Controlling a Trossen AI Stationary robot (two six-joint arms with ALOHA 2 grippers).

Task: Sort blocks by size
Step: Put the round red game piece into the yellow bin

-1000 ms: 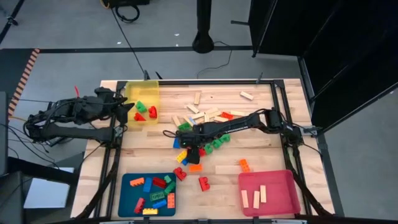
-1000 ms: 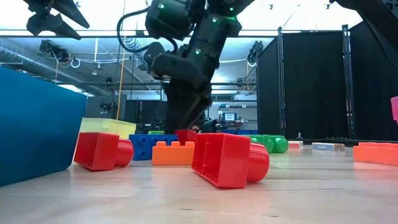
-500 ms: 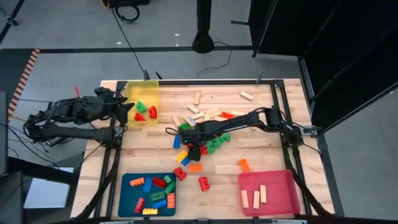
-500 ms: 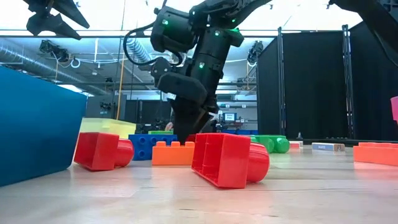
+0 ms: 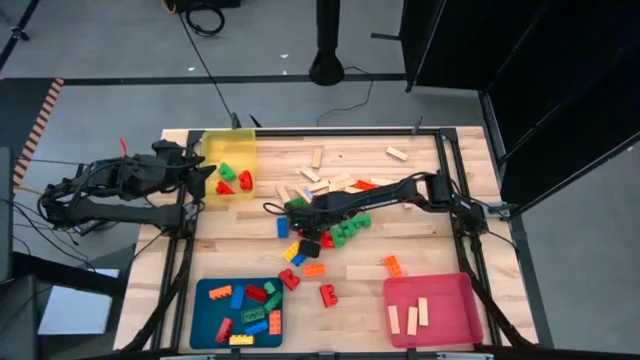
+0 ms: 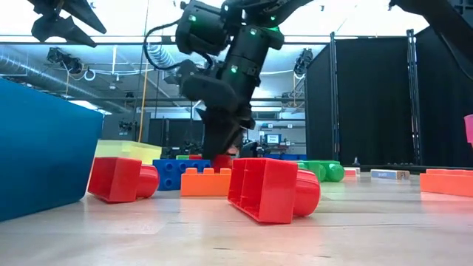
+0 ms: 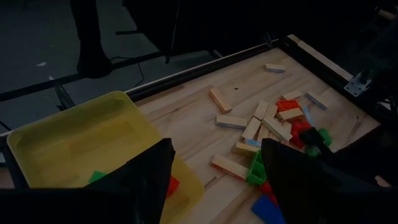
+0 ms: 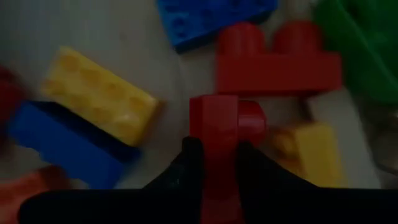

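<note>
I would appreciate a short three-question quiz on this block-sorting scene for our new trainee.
1. True or false: the right gripper is shut on a small red block.
2. Which tray holds only pale wooden bars? A) the yellow tray B) the blue tray C) the pink tray
3. Fill in: the left gripper waits, jaws open, at the edge of the ___ tray.

Key:
1. True; the right wrist view shows the fingers pinching it, over the pile in the middle of the table.
2. C
3. yellow
</note>
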